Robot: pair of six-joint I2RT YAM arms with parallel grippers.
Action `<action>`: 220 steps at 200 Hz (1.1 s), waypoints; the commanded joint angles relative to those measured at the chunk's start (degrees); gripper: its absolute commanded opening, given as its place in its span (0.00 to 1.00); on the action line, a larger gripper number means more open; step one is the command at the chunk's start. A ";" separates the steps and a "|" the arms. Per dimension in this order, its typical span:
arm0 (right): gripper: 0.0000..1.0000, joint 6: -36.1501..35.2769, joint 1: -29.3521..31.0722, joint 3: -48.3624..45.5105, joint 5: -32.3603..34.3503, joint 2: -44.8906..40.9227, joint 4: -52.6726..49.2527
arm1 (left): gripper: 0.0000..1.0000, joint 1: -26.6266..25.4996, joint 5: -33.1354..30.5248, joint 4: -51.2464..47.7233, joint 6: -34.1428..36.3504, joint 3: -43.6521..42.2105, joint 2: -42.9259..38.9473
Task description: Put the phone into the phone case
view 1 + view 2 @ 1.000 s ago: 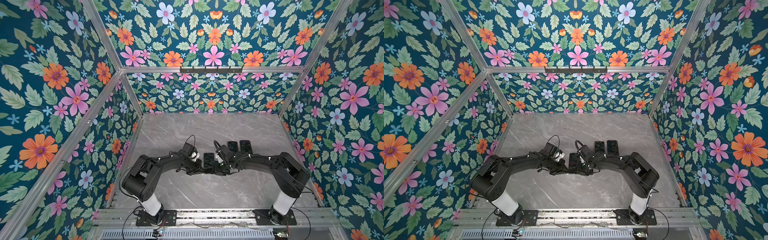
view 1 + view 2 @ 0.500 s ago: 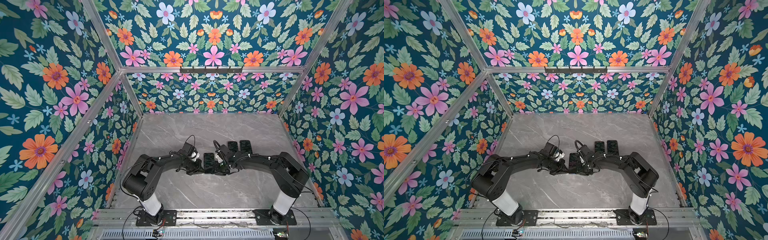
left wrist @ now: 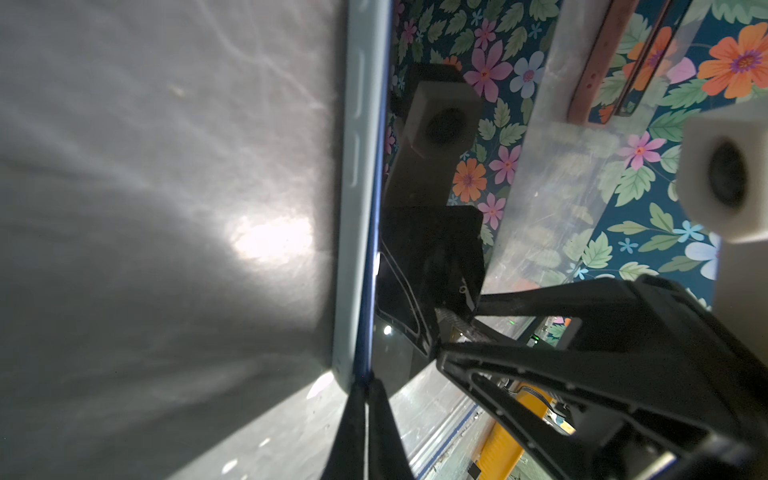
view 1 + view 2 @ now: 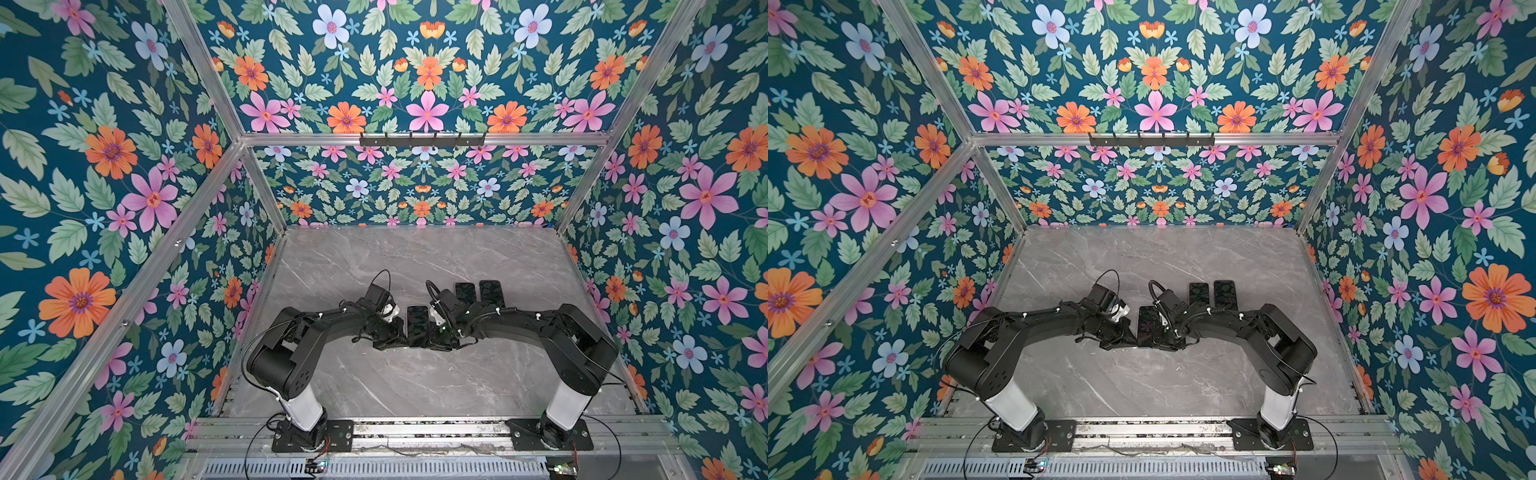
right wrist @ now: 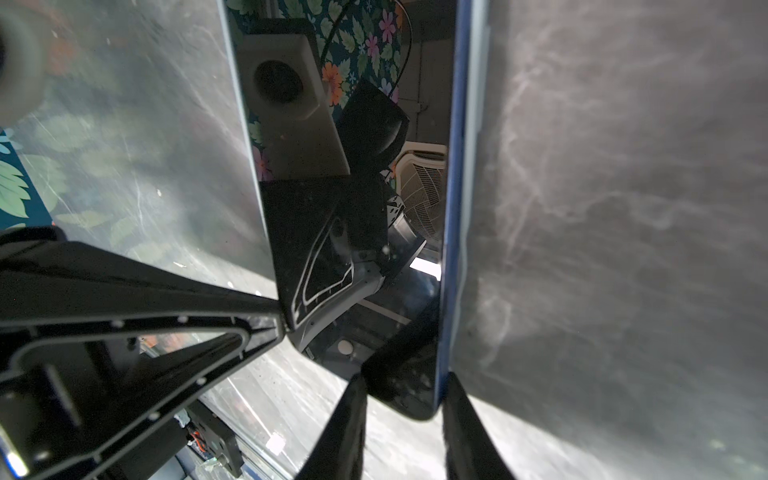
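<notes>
1. Lying screen up on the table (image 4: 415, 386), the phone (image 4: 417, 326) sits near the middle in both top views. Its long axis runs away from the arm bases, and it lies between the two grippers.
2. The case (image 3: 353, 166) is under and around it. In the left wrist view a pale wall with button cut-outs runs along one long side, tight against the phone's blue rim. The right wrist view shows a pale wall (image 5: 478, 124) along the other long side too. Whether the phone is fully seated I cannot tell.
3. The left gripper (image 3: 365, 390) has its fingers pressed together and holds nothing. The joined tips touch a near corner of the case.
4. The right gripper (image 5: 401, 376) brackets the other near corner of the phone. Its fingers stand part way apart, one tip against the short end and the other against the cased long side, pinching the corner between them.
5. Both arms lie low and stretched toward the centre, the left gripper (image 4: 397, 338) coming in from the left and the right gripper (image 4: 435, 338) from the right.
6. A pair of dark slabs (image 4: 491, 291) lies side by side on the table just behind the right arm, apart from the phone. Whether they are phones or cases I cannot tell.
</notes>
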 commanded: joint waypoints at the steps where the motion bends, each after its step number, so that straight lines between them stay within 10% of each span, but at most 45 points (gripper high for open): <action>1: 0.30 -1.40 0.69 0.50 -1.08 -0.16 4.88 | 0.12 -0.53 -8.74 -4.86 2.32 0.73 -0.17; 166: 0.41 -3.61 0.51 2.35 0.08 0.75 2.60 | 0.41 -0.47 -13.05 -12.47 4.72 5.40 -3.25; 220: 0.37 -3.39 0.50 1.95 -1.12 1.51 4.65 | 0.35 -0.52 -9.86 -7.80 3.34 3.49 -2.83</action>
